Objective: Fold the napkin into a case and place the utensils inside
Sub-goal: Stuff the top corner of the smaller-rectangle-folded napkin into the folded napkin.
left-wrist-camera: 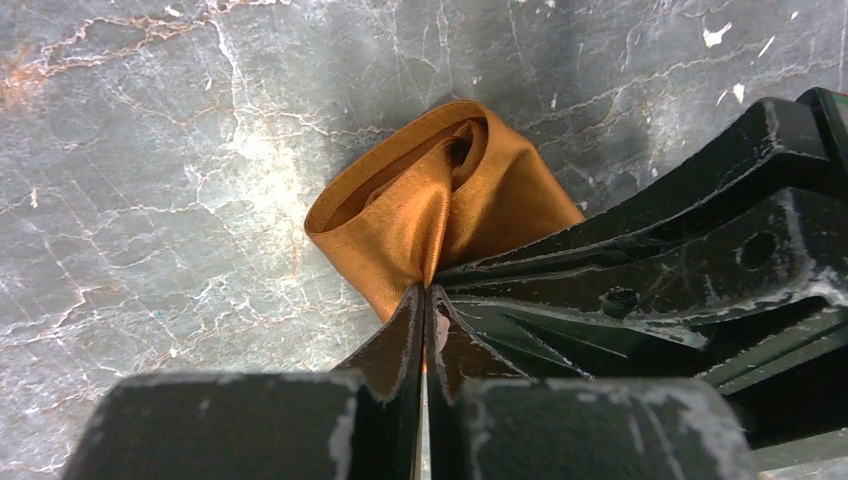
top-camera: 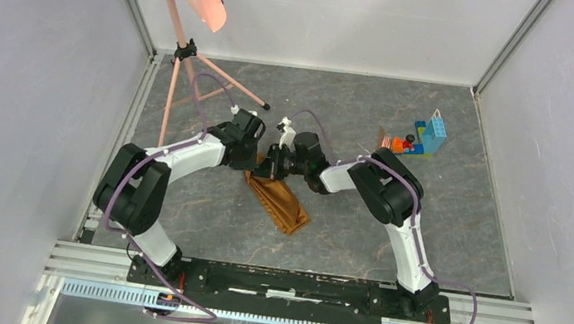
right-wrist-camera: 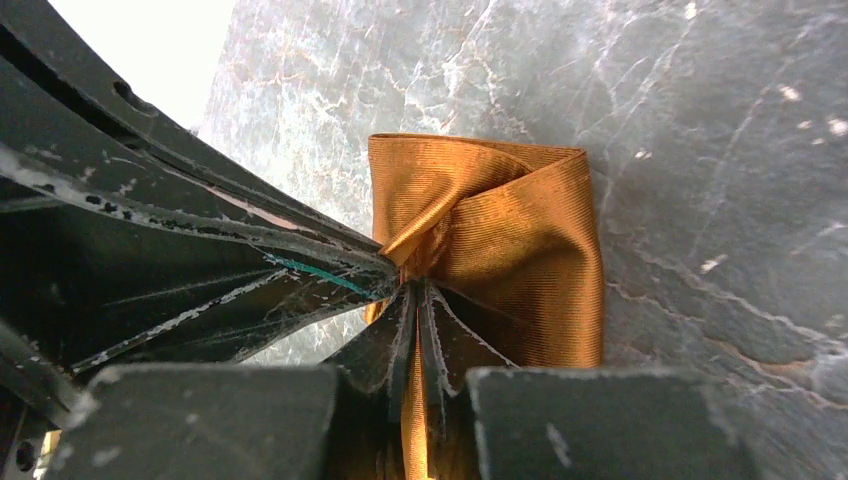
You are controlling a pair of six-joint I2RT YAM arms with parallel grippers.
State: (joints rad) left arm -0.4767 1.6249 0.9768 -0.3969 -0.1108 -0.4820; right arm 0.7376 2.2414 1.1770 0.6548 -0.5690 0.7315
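The orange-brown satin napkin [top-camera: 281, 203] lies folded into a long narrow strip on the grey marbled table, running from the grippers toward the near right. My left gripper [top-camera: 254, 164] and right gripper [top-camera: 273, 167] meet at its far end. In the left wrist view the left gripper [left-wrist-camera: 426, 292] is shut on a bunched fold of the napkin [left-wrist-camera: 420, 205]. In the right wrist view the right gripper [right-wrist-camera: 415, 290] is shut on the napkin [right-wrist-camera: 520, 230], with cloth between the pads. The utensils are out of view.
A salmon-pink sheet on a tripod stand [top-camera: 185, 52] stands at the far left. A pile of colourful toy bricks [top-camera: 416, 140] sits at the far right. Grey walls enclose the table on three sides.
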